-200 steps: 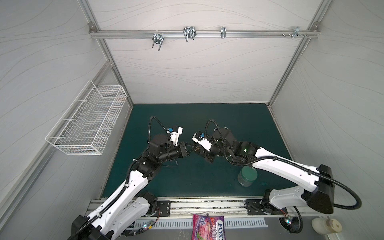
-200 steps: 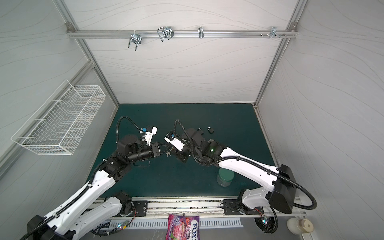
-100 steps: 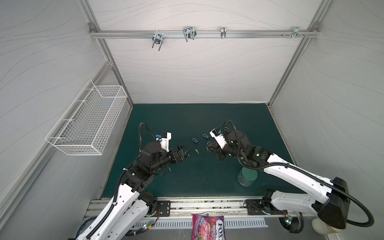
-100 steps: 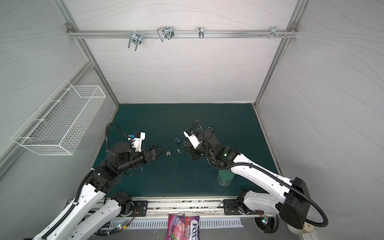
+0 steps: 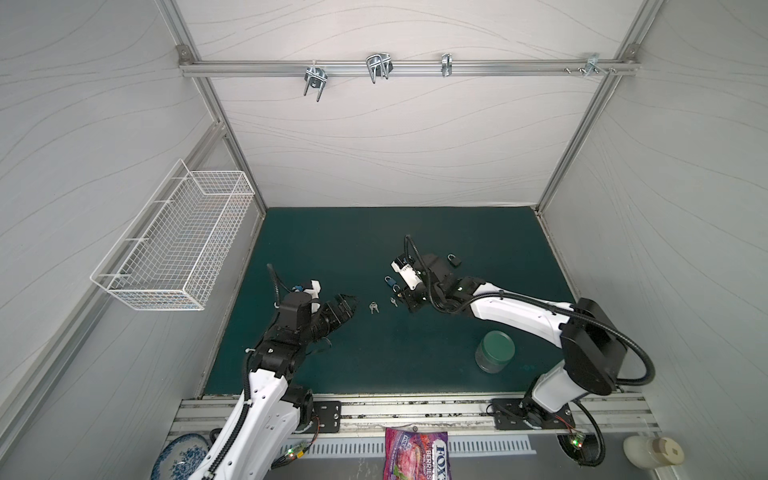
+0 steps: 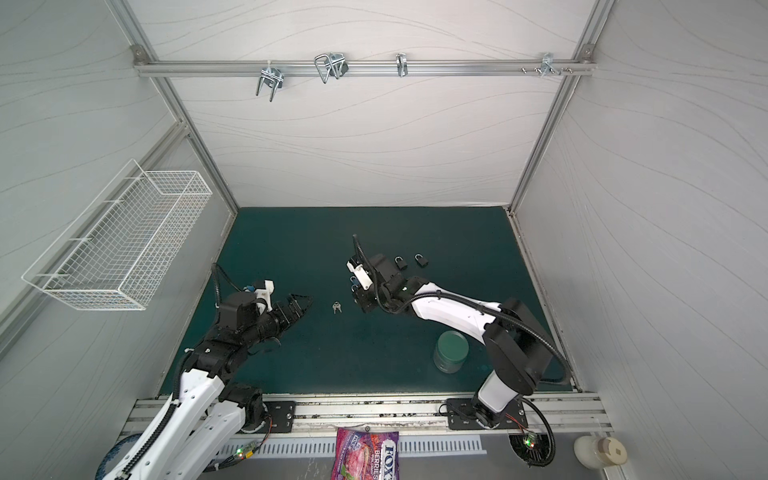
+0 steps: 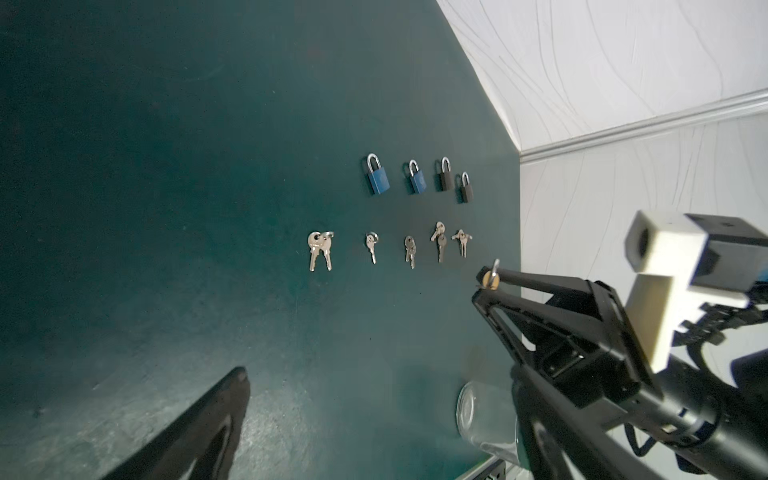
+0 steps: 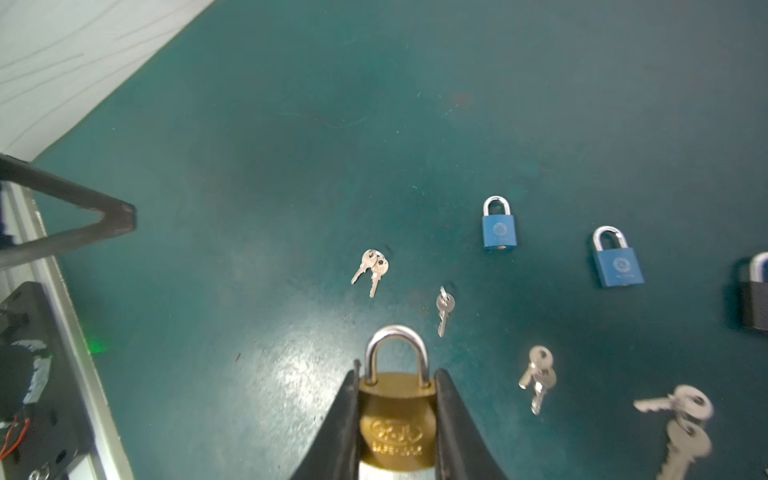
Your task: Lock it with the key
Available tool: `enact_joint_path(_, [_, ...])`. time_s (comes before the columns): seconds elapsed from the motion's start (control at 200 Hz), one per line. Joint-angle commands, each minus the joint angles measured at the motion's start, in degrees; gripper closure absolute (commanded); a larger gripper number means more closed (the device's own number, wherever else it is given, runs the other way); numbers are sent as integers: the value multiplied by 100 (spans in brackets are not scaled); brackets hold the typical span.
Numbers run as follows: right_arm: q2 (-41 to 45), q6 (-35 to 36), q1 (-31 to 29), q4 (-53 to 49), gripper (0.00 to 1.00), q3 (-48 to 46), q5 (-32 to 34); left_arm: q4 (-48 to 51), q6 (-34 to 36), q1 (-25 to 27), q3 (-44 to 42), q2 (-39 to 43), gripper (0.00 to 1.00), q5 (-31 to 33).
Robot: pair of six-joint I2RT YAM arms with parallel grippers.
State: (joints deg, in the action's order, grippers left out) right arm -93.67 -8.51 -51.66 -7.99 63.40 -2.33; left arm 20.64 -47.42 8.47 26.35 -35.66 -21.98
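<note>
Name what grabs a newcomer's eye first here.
The brass padlock gripped in the right pincer over the green mat stands out first. Two blue padlocks and two black padlocks lie in a row, key sets in a second row alongside. The left pincer hangs open, empty.

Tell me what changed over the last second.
Both arms drew apart from their meeting over the middle of the mat. The left gripper pulled back toward its own side and its jaws opened; a pair of keys now lies in view on the mat between the arms. The right gripper backed off to its side, jaws still shut on the brass padlock. The green-lidded jar stayed put.
</note>
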Motion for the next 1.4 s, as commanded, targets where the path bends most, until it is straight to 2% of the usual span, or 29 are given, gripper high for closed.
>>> enact_joint_path(0.0, [-424,-46,24,-90,100,527,-75,-157,-97,-424,23,95,1,-317])
enact_joint_path(0.25, [-1713,437,24,-1020,100,1819,-96,-454,-266,-1366,-243,-192,4,-795])
enact_joint_path(0.375, [-2299,808,23,-1394,100,2452,-170,-636,-277,-1570,-253,-446,4,-885])
enact_joint_path(0.655, [-3368,1220,24,-2068,100,3710,-125,-993,-279,-1664,-220,-945,4,-986])
enact_joint_path(1.13, [-4369,1339,36,-3010,100,5182,121,-1019,-220,-1699,-218,-1037,6,-1028])
enact_joint_path(1.395, [-4515,1342,56,-3092,88,5367,171,-1003,-206,-1707,-210,-1040,6,-1062])
